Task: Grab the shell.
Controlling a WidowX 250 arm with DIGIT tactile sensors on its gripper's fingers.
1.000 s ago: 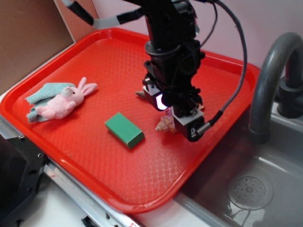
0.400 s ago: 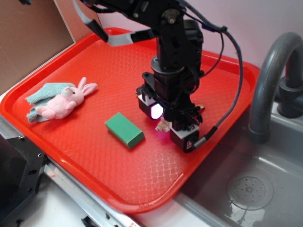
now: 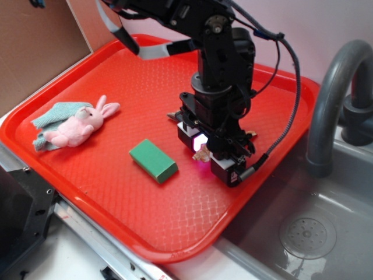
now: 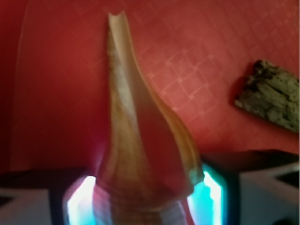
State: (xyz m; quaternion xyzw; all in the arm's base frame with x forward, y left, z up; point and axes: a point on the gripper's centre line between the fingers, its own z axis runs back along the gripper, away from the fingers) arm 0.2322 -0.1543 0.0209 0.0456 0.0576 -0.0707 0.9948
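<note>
The tan-orange shell (image 3: 203,154) lies on the red tray (image 3: 116,198), between my gripper's (image 3: 210,156) two fingers. In the wrist view the shell (image 4: 136,150) fills the middle, with its long pointed tip aimed away from me. Its wide ridged end sits between the glowing pads (image 4: 213,192). Both pads touch its sides. The gripper (image 4: 147,199) is down at tray level and closed on the shell.
A dark-brown bark-like wood piece (image 4: 272,96) lies just beyond the gripper and peeks out at its left (image 3: 173,115). A green block (image 3: 152,160), and a pink bunny (image 3: 81,125) on teal cloth, lie to the left. A grey sink (image 3: 326,198) and faucet (image 3: 326,105) stand at the right.
The gripper has come down over the shell and shifted slightly right. Its fingers have drawn in against the shell's sides.
</note>
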